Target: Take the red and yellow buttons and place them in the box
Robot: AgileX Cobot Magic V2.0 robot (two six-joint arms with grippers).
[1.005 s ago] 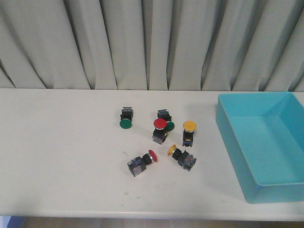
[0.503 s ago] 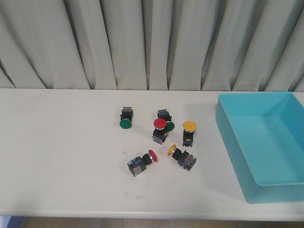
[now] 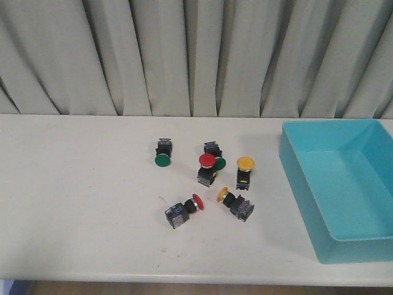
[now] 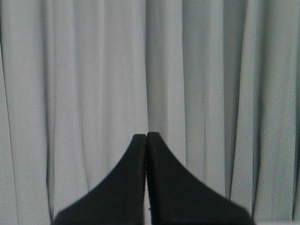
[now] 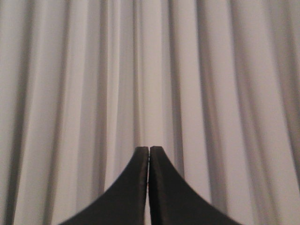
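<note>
In the front view several buttons lie grouped mid-table. One red button (image 3: pixel 207 161) stands upright, another red button (image 3: pixel 197 202) lies on its side. One yellow button (image 3: pixel 245 163) stands upright, another yellow button (image 3: pixel 223 195) lies on its side. The light-blue box (image 3: pixel 299 178) sits at the right and looks empty. Neither gripper shows in the front view. My left gripper (image 4: pixel 146 136) is shut and empty, facing the curtain. My right gripper (image 5: pixel 149 149) is shut and empty, also facing the curtain.
Two green-capped switches lie among the buttons, one green switch (image 3: pixel 162 160) at the left and another green switch (image 3: pixel 219 163) behind the upright red one. A grey curtain (image 3: pixel 184 55) hangs behind the white table (image 3: pixel 80 196).
</note>
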